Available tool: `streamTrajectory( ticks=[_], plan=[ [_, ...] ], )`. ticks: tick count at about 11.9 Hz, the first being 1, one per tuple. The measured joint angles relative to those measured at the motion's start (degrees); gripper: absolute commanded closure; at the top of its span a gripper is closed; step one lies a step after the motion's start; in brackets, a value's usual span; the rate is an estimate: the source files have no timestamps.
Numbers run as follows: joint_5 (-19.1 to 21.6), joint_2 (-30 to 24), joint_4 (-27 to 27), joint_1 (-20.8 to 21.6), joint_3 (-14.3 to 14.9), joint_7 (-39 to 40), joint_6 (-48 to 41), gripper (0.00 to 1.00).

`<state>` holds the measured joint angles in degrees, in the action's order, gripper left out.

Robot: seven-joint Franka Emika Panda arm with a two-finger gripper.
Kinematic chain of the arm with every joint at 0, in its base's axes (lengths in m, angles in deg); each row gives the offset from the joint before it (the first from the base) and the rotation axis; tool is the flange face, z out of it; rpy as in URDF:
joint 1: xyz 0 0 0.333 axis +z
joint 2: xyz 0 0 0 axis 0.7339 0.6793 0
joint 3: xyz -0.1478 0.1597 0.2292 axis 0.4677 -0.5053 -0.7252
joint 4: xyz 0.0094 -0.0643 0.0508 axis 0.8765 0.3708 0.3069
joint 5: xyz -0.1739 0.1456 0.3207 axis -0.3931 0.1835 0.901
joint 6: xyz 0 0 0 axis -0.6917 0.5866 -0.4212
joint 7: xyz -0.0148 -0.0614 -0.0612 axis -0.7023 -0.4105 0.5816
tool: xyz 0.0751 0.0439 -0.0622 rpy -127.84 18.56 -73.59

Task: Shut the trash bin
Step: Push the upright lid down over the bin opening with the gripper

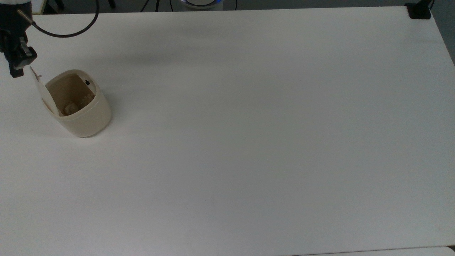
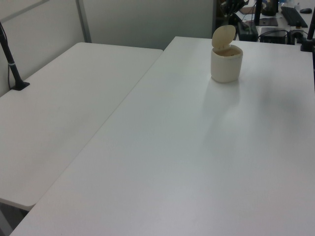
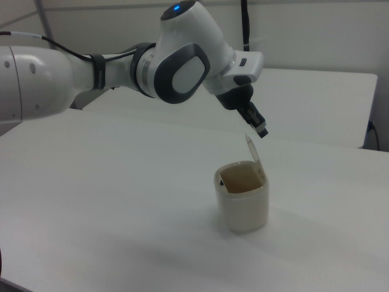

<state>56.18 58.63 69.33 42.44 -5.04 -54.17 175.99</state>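
**Bin stood open as robot arm reached in above its lid**

A white table [image 1: 249, 142] carried little besides the trash bin [image 1: 83, 113], which sat near the top view's left edge with its lid [image 1: 42, 93] raised almost upright on the side toward the top view's left. A small black button [image 1: 87, 82] showed at the rim on the opposite side, and pale crumpled material lay in the bottom. In the left view the trash bin [image 2: 226, 63] stood toward the far end of the table, with a second white table [image 2: 64, 108] adjoining at the left view's left and a black clamp post [image 2: 11, 59] on it. Nothing lay between the arm and the bin.

The white-and-grey arm [image 3: 121, 70] stretched in from the right view's left, its wrist bent downward. The dark end effector [image 3: 261, 129] pointed down at a slant, its tip just above and beside the lid's upper edge; whether it touched the lid could not be told. Its fingers were together. A black cable [image 1: 67, 32] looped from the wrist.
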Motion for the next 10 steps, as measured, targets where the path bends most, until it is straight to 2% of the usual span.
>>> streamTrajectory(
  ticks=[5,10],
  plan=[
    [0.26,1.27,1.11,0.72,-1.74,0.18,-1.02,1.00],
    [2.16,1.37,1.47,1.34,-3.47,5.97,-10.03,1.00]
  ],
)
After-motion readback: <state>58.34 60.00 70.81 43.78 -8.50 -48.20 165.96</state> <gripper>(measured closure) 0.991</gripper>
